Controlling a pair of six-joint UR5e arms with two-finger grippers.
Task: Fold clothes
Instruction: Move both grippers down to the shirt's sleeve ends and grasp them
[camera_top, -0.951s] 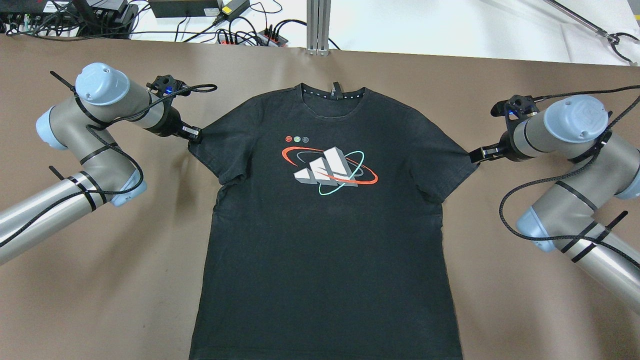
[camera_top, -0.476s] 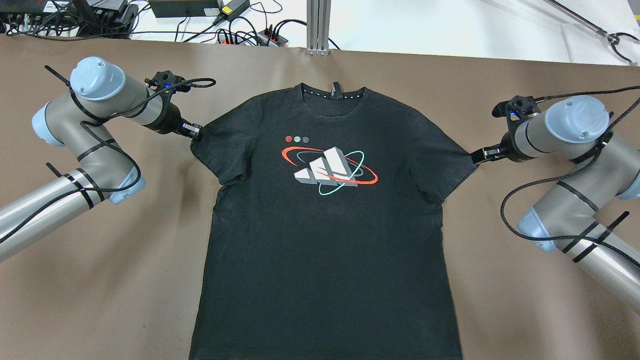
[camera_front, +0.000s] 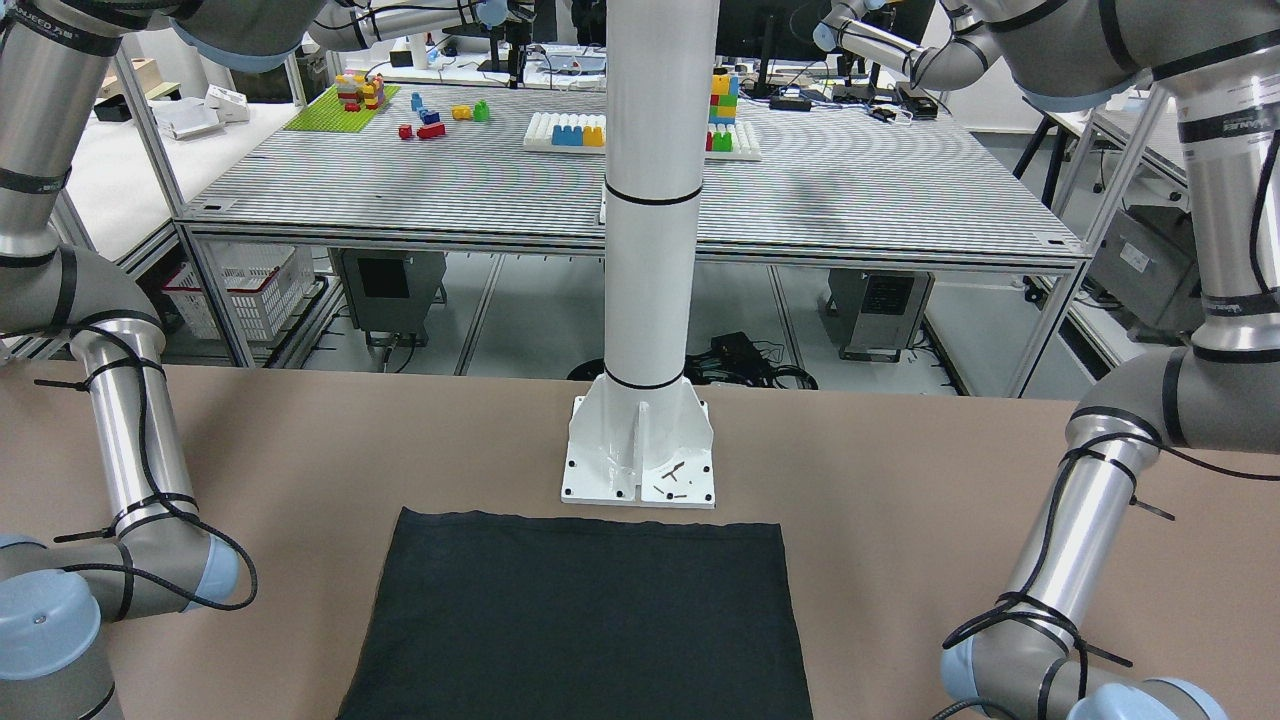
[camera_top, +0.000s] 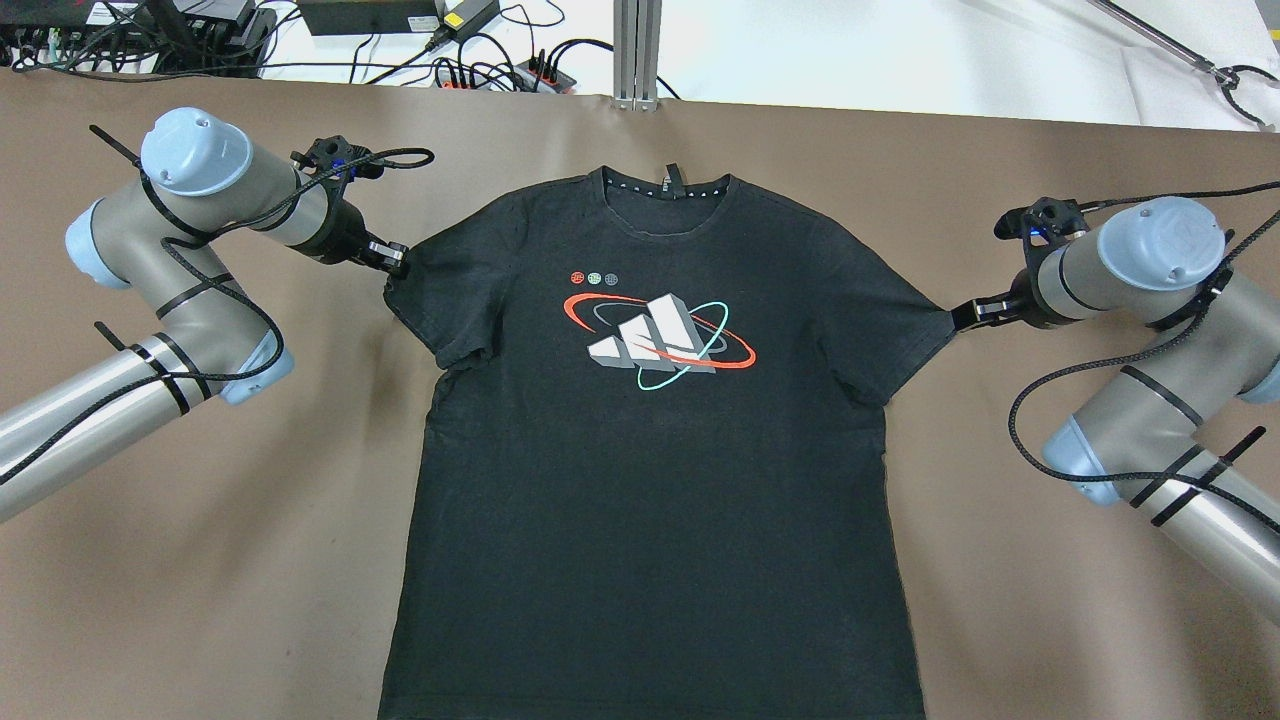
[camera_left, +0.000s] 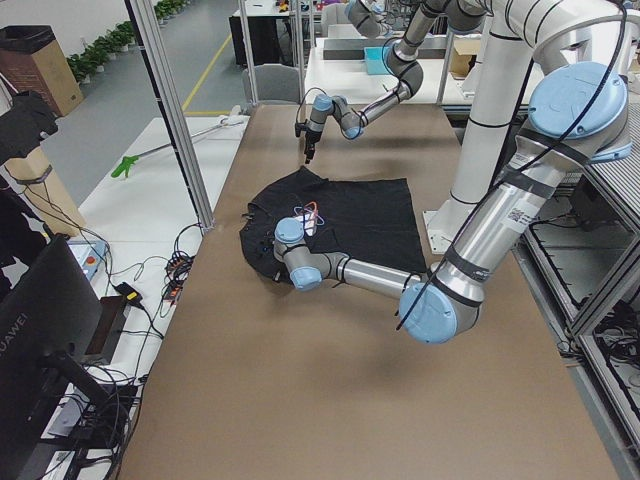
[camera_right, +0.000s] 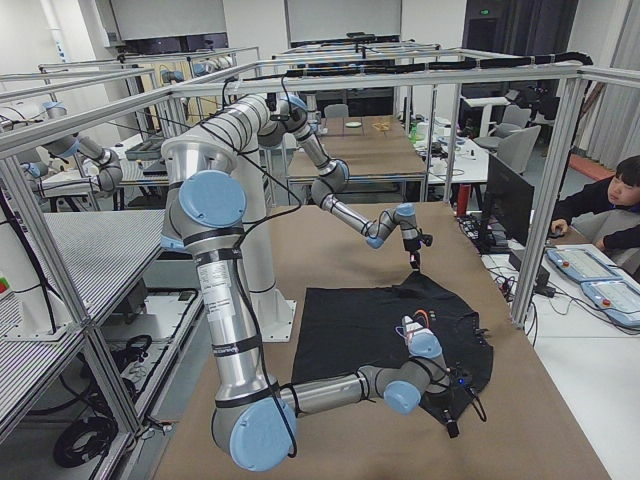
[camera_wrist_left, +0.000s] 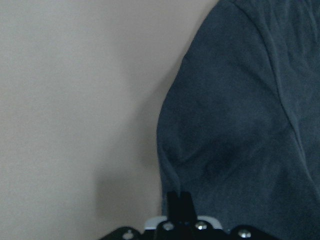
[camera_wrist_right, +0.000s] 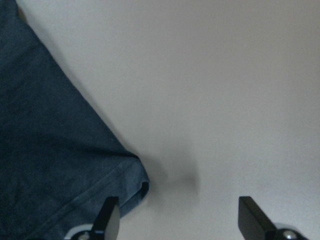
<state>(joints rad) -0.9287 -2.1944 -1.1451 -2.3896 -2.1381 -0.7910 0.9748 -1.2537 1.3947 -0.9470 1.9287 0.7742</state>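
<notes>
**Black T-shirt (camera_top: 650, 500) spread flat, one gripper at each sleeve**

Laid chest-up on the brown surface (camera_top: 200, 600), collar toward the far edge in the overhead view, lower hem cut off by that view's near border. Centred on the chest, a grey three-bar logo (camera_top: 655, 340) ringed in red and teal.

At the tip of one sleeve, left gripper (camera_top: 393, 262): jaws pressed together on the sleeve hem, pinching the fabric, with creases drawn toward the grip in the wrist view.

At the tip of the opposite sleeve, right gripper (camera_top: 966, 315): jaws spread wide, holding nothing, one finger (camera_wrist_right: 109, 217) over the sleeve corner and the other above bare surface.

In the front-facing view, lower hem just beside the base plate (camera_front: 640, 480) of the white pole (camera_front: 650, 200); contact not determinable.
</notes>
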